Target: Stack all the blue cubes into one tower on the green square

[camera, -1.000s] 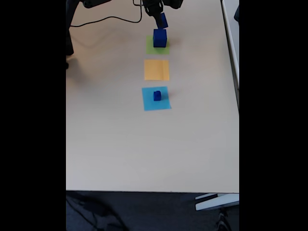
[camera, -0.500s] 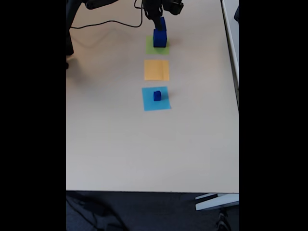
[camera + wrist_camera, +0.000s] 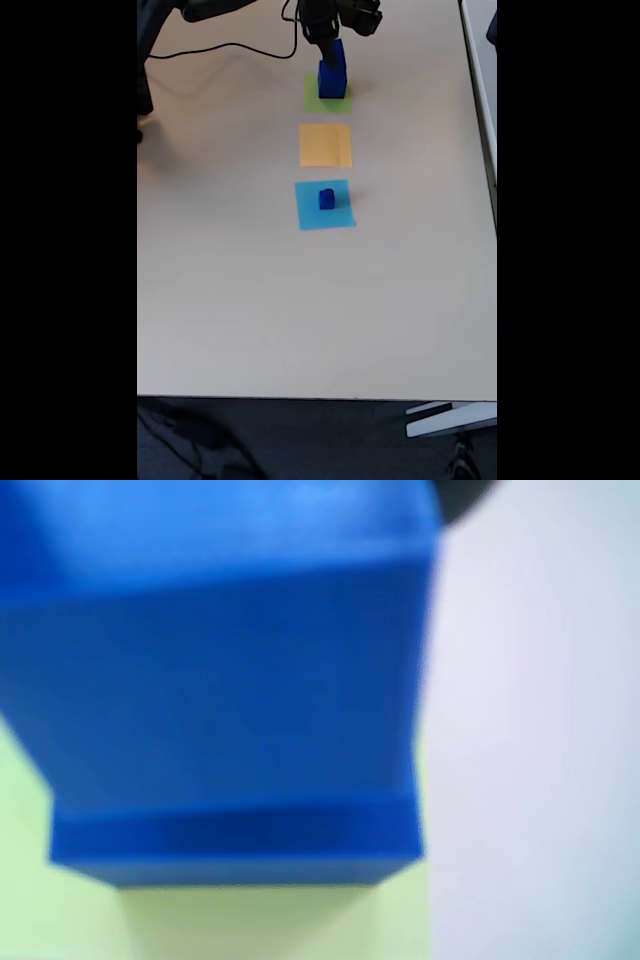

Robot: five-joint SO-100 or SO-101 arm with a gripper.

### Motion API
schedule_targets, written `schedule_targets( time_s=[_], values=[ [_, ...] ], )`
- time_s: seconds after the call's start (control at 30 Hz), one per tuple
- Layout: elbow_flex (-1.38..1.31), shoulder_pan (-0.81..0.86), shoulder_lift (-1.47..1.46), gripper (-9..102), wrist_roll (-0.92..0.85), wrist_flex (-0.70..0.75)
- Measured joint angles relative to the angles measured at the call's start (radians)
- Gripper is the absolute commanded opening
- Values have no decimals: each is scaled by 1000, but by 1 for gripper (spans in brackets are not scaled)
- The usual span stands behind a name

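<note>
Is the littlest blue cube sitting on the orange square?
No, in the fixed view the small blue cube sits on the light-blue square, and the orange square next to it is bare.

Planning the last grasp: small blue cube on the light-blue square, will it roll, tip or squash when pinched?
The small cube looks solid with flat faces, so probably stiff and unlikely to roll. It sits flat on the light-blue square, low and squat, so tipping seems unlikely.

The end effector [image 3: 335, 45] now sits lower over the green square [image 3: 312, 97] near the desk's far edge than a second ago, bringing the medium blue cube [image 3: 335, 52] from a tilted hover down onto the large blue cube [image 3: 332, 80].
</note>
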Motion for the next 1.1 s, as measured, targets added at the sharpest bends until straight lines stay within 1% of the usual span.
schedule_targets(
  time_s=[1.1],
  values=[
    [-21,0,-21,0,-14,20]
  ],
)
